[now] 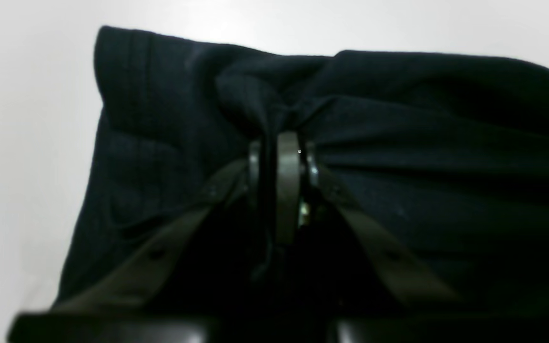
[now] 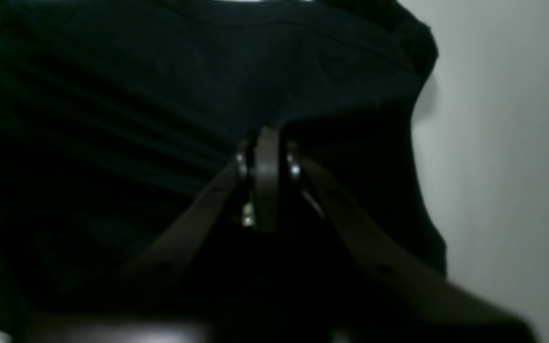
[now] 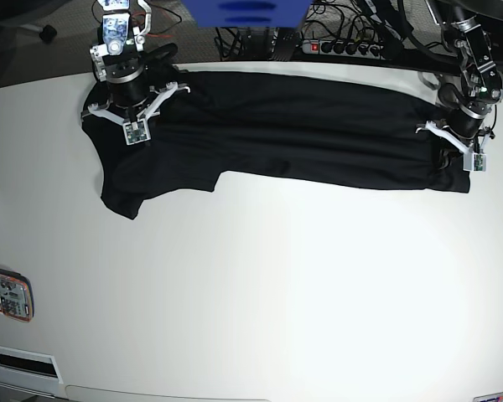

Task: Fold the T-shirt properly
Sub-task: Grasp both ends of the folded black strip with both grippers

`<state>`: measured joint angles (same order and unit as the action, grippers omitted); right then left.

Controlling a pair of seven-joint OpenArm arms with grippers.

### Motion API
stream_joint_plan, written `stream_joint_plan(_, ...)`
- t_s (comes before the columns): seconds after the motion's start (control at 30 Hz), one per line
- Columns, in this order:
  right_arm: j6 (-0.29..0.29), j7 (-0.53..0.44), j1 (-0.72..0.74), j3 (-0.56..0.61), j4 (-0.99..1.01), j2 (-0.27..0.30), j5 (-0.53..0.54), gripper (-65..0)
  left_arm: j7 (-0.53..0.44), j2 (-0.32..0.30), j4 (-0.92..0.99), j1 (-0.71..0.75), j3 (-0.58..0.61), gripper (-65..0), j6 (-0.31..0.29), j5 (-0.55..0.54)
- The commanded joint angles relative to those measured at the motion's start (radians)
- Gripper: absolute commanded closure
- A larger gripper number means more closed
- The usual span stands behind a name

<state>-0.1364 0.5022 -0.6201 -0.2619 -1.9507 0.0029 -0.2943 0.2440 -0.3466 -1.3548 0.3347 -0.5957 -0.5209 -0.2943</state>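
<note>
The soft, limp plain black cloth T-shirt (image 3: 285,134) is pinched by the closed left gripper (image 1: 281,138) at its hem end, while the right gripper (image 2: 266,136) at its other end looks nearly closed on cloth.

One plain black short-sleeved cloth T-shirt (image 3: 302,126) is held up by both grippers over one white table (image 3: 277,293). Two robot arms reach over it: the left gripper (image 3: 463,149) and the right gripper (image 3: 134,117). One small orange-and-white device (image 3: 6,295) sits at the table's edge.
</note>
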Motion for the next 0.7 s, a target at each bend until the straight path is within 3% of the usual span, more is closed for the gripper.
stream_joint_plan(0.0, 0.016, 0.003, -0.004, -0.012, -0.009, 0.007, -0.012, -14.1, 0.065, -0.012, 0.001, 0.010, 0.003, -5.9, 0.035, 0.051)
stream_joint_plan(0.1, 0.016, 0.049, -0.002, -0.007, -0.003, 0.013, -0.012, -24.8, 0.065, -0.045, -0.002, 0.030, 0.052, -14.4, 0.032, 0.051)
stream_joint_plan(0.2, 0.016, 0.062, -0.002, -0.014, -0.003, 0.015, -0.012, -29.6, 0.065, -0.082, -0.005, 0.053, 0.107, -20.0, 0.032, 0.048)
stream_joint_plan(0.47, 0.017, 0.057, 0.052, -0.017, -0.005, 0.012, -0.012, -29.8, 0.065, -0.081, -0.220, 0.151, 0.023, -21.7, 0.034, 0.048)
stream_joint_plan(0.67, 0.017, 0.056, 0.125, -0.087, -0.006, 0.009, -0.012, -29.8, 0.065, -0.024, -0.381, 0.177, -0.099, -21.7, 0.034, 0.050)
